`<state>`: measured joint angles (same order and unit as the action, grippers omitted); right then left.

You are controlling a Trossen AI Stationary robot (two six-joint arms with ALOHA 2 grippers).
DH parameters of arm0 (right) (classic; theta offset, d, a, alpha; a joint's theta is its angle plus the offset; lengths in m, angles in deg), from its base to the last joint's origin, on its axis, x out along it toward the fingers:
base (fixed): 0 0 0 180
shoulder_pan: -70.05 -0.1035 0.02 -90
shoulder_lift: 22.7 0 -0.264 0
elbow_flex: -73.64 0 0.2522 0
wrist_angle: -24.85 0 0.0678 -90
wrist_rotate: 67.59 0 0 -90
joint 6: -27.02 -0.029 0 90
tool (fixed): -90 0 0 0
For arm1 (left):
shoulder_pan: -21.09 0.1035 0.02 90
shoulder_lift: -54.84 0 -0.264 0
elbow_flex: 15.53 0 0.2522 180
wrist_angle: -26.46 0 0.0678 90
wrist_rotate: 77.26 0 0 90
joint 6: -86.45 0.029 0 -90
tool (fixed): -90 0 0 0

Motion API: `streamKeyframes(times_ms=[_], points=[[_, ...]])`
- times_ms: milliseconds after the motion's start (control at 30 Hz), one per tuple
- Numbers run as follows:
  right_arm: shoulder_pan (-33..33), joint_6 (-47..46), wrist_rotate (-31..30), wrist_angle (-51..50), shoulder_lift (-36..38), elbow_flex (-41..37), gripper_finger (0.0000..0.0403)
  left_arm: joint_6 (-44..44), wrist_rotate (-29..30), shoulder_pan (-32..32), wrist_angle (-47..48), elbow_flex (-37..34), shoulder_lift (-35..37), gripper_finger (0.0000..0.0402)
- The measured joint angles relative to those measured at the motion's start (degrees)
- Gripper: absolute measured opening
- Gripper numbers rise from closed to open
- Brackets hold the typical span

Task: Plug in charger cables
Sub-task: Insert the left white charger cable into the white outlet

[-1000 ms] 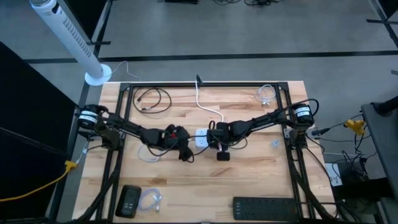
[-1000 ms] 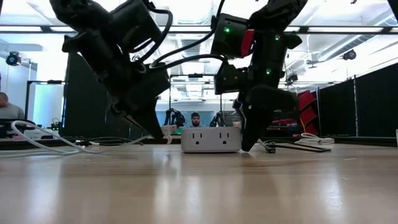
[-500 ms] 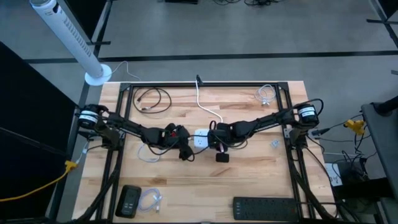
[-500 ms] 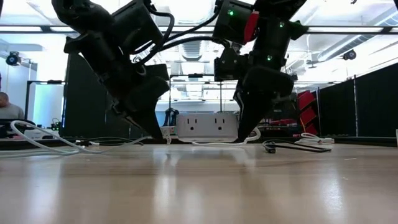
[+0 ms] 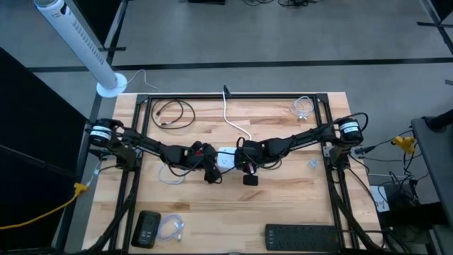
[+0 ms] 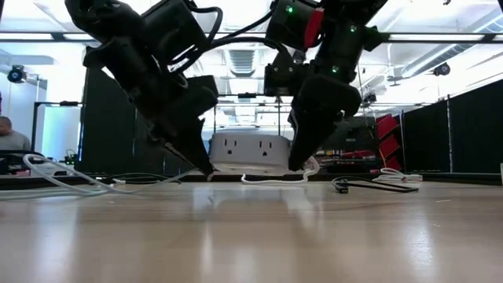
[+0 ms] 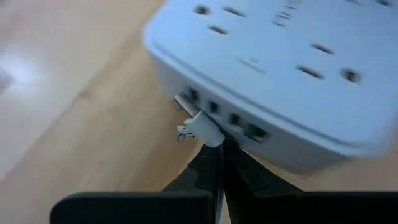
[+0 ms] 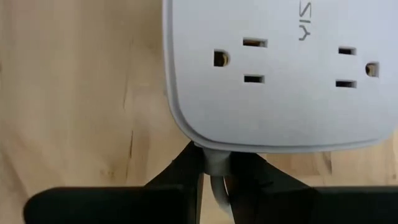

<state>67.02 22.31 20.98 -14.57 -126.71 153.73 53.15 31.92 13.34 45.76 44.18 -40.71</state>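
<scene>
1. From above, the arms hide the middle of the desk (image 5: 283,205); the socket cube (image 5: 226,159) shows only partly between them.
2. The left gripper (image 7: 219,163) has its jaws closed on a white plug (image 7: 198,129) of a charger cable, at the cube's small ports; whether it is seated is unclear.
3. The right gripper (image 8: 214,171) has its jaws gripping the cube's thick white cord (image 8: 216,168), with the cube lifted clear of the desk in the low view.
4. Other cables lie far back: a black coil (image 5: 172,112) and a white coil (image 5: 303,108).
5. A person (image 6: 11,135) sits in the room behind the desk.
</scene>
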Motion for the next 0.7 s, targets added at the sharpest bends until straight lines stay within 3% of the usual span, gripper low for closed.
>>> streamKeyframes(times_ms=[267, 467, 700], points=[[0.0, 3.8, -0.3, -4.1, 0.4, 0.0, 0.0035, 1.7, -6.1, -0.5, 3.4, 0.0, 0.0, 0.0000], [-1.0, 14.3, 0.2, -6.1, 0.5, 0.0, 0.0035, 5.9, -17.6, -0.2, 2.0, 0.0, 0.0, 0.0000], [-1.3, 16.2, 0.3, -6.0, 0.5, 0.0, 0.0035, 6.0, -18.5, 0.6, 2.1, 0.0, 0.0, 0.0000]])
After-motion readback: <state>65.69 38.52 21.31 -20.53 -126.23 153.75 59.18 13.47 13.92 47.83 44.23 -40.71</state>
